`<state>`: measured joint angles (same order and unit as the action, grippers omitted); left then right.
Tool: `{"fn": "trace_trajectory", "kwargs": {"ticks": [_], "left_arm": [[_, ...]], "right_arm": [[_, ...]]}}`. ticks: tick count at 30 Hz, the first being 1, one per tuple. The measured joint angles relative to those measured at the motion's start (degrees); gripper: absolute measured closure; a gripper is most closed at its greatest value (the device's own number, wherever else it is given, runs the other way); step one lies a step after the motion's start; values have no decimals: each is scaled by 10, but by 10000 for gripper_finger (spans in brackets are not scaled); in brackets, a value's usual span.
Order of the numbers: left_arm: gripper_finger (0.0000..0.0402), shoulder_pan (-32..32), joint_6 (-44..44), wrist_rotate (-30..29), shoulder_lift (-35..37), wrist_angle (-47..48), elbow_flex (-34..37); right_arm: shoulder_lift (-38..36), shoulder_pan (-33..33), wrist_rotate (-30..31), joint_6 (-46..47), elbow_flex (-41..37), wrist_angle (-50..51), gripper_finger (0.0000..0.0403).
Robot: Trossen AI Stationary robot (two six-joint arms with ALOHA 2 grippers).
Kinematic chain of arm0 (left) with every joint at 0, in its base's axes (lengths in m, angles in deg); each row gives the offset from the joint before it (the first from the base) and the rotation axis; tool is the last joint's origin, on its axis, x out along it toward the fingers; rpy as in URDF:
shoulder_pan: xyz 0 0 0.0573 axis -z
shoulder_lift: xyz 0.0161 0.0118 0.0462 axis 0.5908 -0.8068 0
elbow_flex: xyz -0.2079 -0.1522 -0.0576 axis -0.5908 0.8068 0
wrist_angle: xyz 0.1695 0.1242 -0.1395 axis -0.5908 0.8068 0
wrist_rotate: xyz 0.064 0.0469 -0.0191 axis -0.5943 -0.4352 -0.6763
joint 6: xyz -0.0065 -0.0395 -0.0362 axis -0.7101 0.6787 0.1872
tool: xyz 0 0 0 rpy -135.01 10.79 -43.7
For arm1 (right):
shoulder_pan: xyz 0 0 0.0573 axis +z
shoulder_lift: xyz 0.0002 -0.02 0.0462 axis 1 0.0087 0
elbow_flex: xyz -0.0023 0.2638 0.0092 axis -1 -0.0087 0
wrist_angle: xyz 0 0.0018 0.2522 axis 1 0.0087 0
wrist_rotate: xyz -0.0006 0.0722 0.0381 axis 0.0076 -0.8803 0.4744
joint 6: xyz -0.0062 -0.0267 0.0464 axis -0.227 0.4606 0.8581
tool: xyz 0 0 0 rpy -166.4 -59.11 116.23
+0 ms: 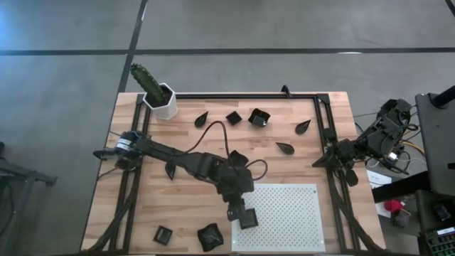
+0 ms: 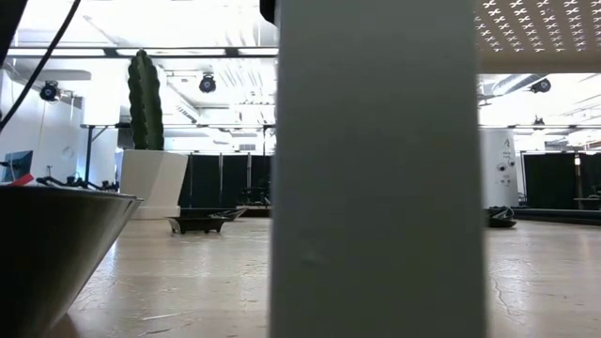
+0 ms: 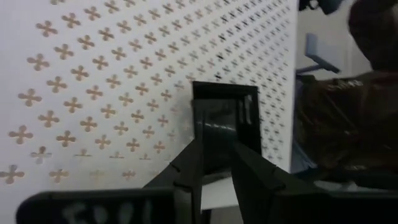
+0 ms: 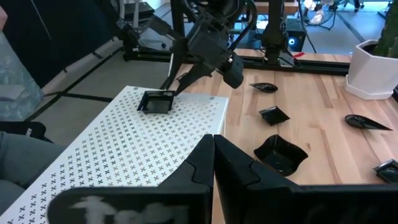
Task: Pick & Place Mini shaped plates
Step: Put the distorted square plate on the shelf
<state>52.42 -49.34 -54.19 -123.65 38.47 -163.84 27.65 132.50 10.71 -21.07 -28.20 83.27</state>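
My left gripper (image 1: 242, 211) reaches over the left edge of the white perforated board (image 1: 291, 227) and is part open at a small black square plate (image 1: 247, 218); the right wrist view shows that plate (image 4: 155, 101) low on the board. Other dark mini plates lie flat on the wooden table: teardrops (image 1: 201, 119) (image 1: 303, 127) (image 1: 285, 148), a square (image 1: 233, 116) and a wavy-edged one (image 1: 258, 118) toward the far side, and two more (image 1: 163, 234) (image 1: 210, 237) at the near edge. My right gripper (image 4: 212, 142) waits shut at the table's right edge. My left gripper has its two fingers apart at one side wall (image 3: 217, 127) of the square plate. The fingers slant down at it from above and from the table's left. The plate sits level at the board's surface (image 4: 155, 101); whether its base rests there I cannot tell.
A white hexagonal pot with a green cactus (image 1: 160, 96) stands at the far left corner. A black frame (image 1: 242, 94) runs along the far and right edges. One wavy plate (image 1: 237, 158) lies partly under the left arm. In the low view a pale upright surface (image 2: 376, 169) blocks the middle.
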Motion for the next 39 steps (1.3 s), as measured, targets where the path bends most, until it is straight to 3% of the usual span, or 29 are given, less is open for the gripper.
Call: {"fn": "trace_trajectory", "kwargs": {"ticks": [13, 21, 31, 36, 39], "left_arm": [[333, 19, -43, 15, 49, 53, 0], [333, 105, 31, -99, 61, 152, 0], [333, 248, 209, -355, 38, 159, 18], [334, 280, 341, -378, 30, 153, 88], [334, 283, 359, -374, 28, 108, 138]], "right_arm": [[0, 0, 0, 0, 0, 0, 394], [0, 0, -1, -5, 0, 0, 394], [1, 0, -1, -19, 0, 0, 394], [0, 0, -1, -33, 0, 0, 394], [0, 0, -1, -36, 0, 0, 394]]}}
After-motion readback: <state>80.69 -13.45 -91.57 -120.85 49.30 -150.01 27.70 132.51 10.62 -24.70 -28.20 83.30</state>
